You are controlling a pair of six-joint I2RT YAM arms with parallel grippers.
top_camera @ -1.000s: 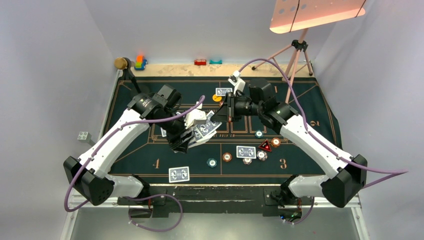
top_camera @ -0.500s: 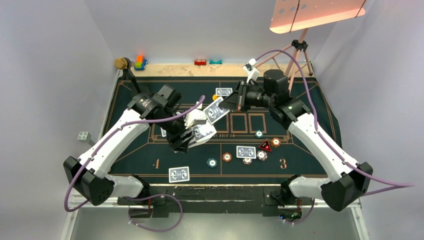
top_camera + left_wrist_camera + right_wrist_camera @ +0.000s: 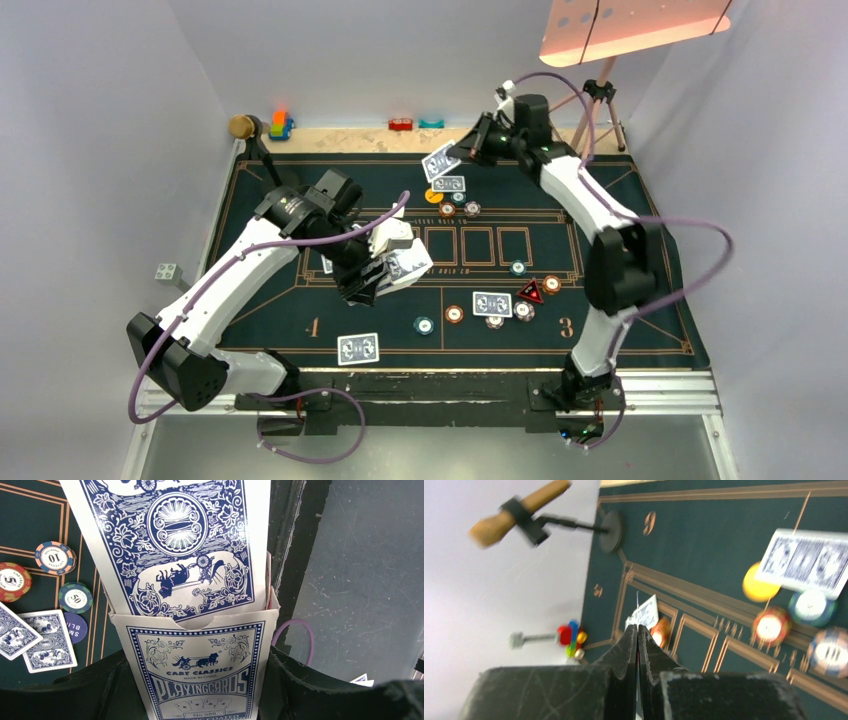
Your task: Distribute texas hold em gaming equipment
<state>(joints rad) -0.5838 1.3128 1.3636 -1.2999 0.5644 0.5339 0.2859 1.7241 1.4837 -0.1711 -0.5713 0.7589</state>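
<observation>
My left gripper [image 3: 383,265] grips a blue-and-white playing-card box [image 3: 200,672], held above the mat's left-centre. One blue-backed card [image 3: 172,545] sticks out of its open top. My right gripper [image 3: 468,150] is stretched to the mat's far edge, shut on a single card [image 3: 440,161], which shows edge-on between its jaws [image 3: 638,628]. Below it lie a card [image 3: 449,184], the yellow button [image 3: 433,196] and three chips [image 3: 459,205]. Another card [image 3: 358,348] [image 3: 492,303], several chips [image 3: 454,314] and the red triangular marker [image 3: 530,292] sit at the front right.
The dark green felt mat [image 3: 620,220] covers the table. Colourful toy blocks [image 3: 280,125] and a wooden-headed stand [image 3: 242,126] are at the back left corner. Small red [image 3: 401,124] and teal [image 3: 431,123] blocks sit along the back edge, a tripod [image 3: 592,110] at the back right.
My right arm has drawn a card from the box at the mat's centre and carried it to the far edge. The left arm and the box have not moved.
</observation>
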